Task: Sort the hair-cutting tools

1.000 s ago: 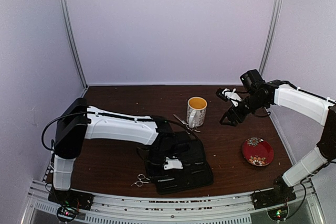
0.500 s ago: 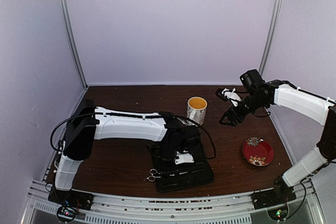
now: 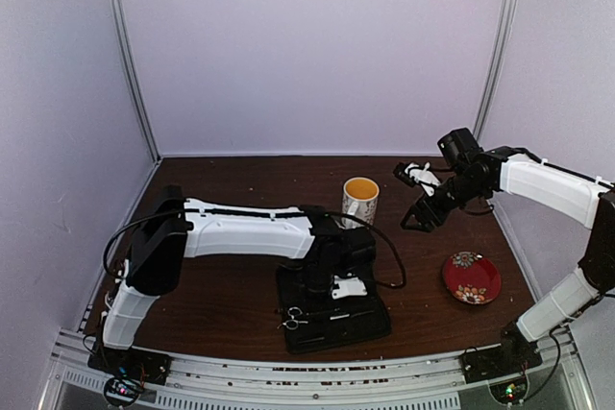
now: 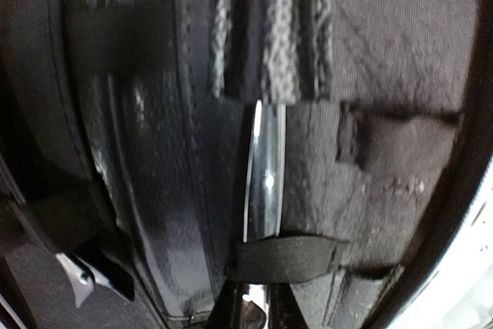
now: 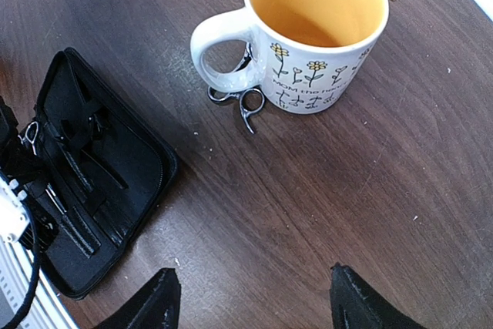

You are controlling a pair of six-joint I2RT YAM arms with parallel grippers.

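Scissors [image 3: 291, 315] moved onto the case [image 3: 363, 320]; my left pincer [image 4: 248, 315] grips them, threading the strap [image 4: 286, 258]; next: release cleanly

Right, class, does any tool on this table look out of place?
Yes: one pair of scissors lies loose beside the mug, partly under its handle and well away from the open black case, so it looks unsorted.
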